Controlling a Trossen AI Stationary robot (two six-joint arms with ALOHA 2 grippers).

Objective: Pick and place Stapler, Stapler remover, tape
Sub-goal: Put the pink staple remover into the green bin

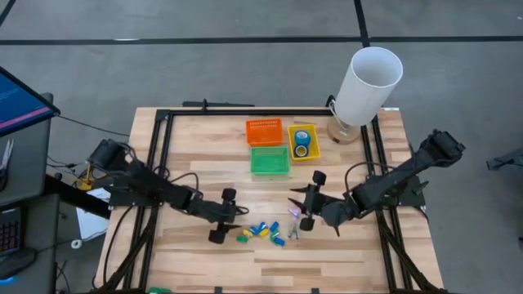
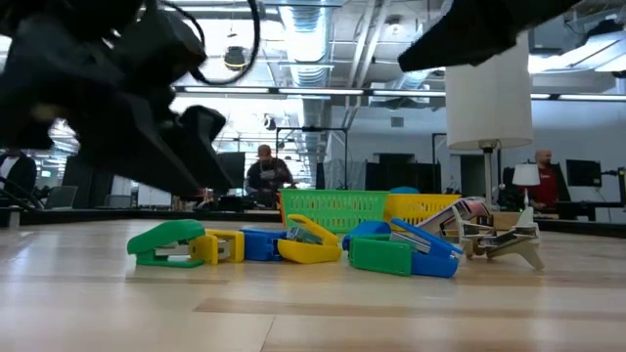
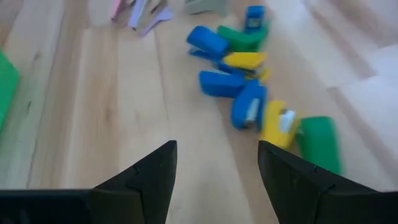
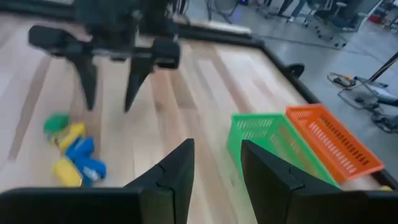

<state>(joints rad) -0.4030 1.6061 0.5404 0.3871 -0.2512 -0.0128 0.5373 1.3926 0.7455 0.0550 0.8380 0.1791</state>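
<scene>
The left claw is hovering with its fingers apart just left of the huddle of small staplers on the near part of the desk, while the right claw, fingers apart too, is hanging just right of them, above the staple removers; the tape is lying in the yellow basket at the far side. Because the staplers are touching and overlapping, a closing claw is likely to be pinching two at once or nudging the pile aside; both claws crowding one small cluster are also risking a collision.
</scene>
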